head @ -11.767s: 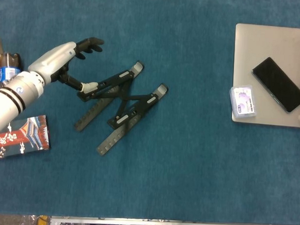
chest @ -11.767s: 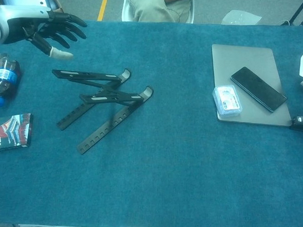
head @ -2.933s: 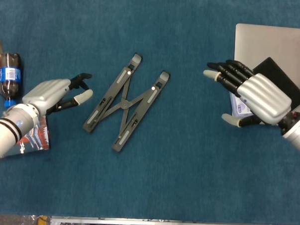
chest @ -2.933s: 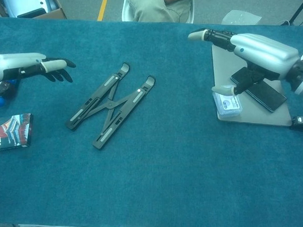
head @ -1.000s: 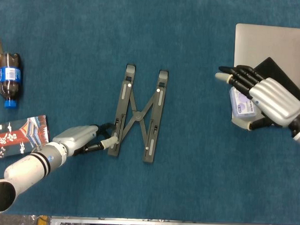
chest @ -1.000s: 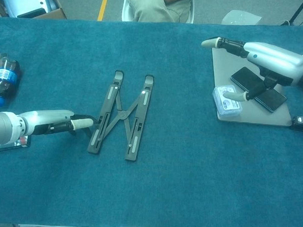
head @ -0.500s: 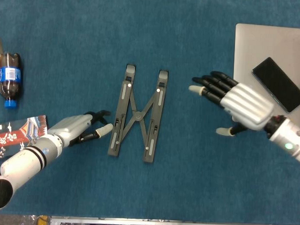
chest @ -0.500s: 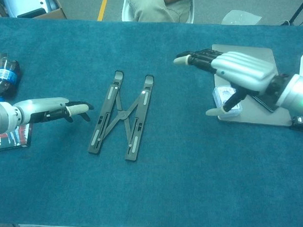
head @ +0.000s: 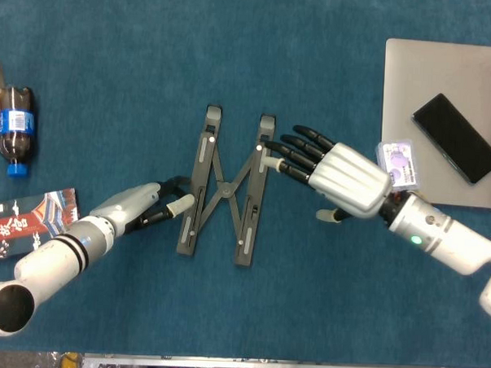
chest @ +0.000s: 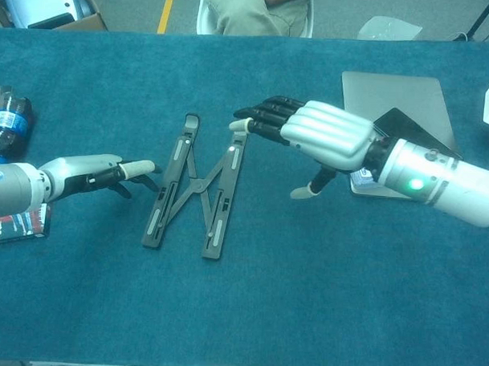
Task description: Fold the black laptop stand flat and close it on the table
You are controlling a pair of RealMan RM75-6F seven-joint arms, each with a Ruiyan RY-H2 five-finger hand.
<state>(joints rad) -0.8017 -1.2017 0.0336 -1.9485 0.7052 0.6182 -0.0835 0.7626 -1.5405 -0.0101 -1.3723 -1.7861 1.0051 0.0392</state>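
Observation:
The black laptop stand [head: 225, 186] [chest: 195, 184] lies flat on the blue cloth, its two rails spread apart and joined by a crossed link. My left hand [head: 143, 206] [chest: 96, 174] is low at the stand's left rail, fingers apart, thumb tip touching or nearly touching that rail. My right hand [head: 331, 173] [chest: 314, 133] hovers at the stand's right rail with fingers stretched out, their dark tips at the upper part of that rail. It holds nothing.
A closed grey laptop [head: 429, 86] lies at the right with a black phone [head: 457, 137] and a small clear box [head: 398, 163] on it. A cola bottle [head: 14, 130] and a printed packet [head: 29, 222] lie at the left.
My right hand has swept left from the laptop to the stand's right rail. My left hand has shifted slightly back toward the left rail. The stand has not moved in the last second.

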